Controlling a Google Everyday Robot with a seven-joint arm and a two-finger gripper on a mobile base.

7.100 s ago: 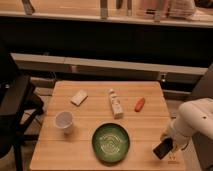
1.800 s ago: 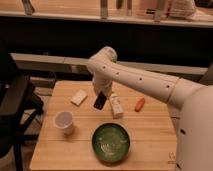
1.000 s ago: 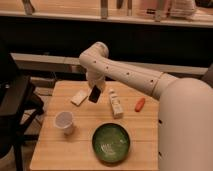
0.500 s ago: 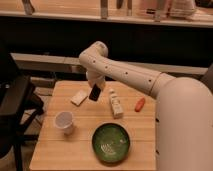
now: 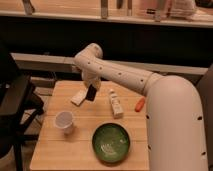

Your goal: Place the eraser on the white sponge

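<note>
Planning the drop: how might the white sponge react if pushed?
The white sponge lies flat and thin, so it likely won't tip. It looks light: a nudge from the eraser, held by the gripper close to it, could probably slide it.

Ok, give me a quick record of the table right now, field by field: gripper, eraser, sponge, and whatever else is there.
gripper: above the table, back left, fingers shut on the eraser
eraser: held at the sponge's right end; contact unclear
sponge: flat, back left
cup: front left
bowl: green, front middle
bottle: right of eraser
orange item: right of bottle
task: eraser not yet released
</note>
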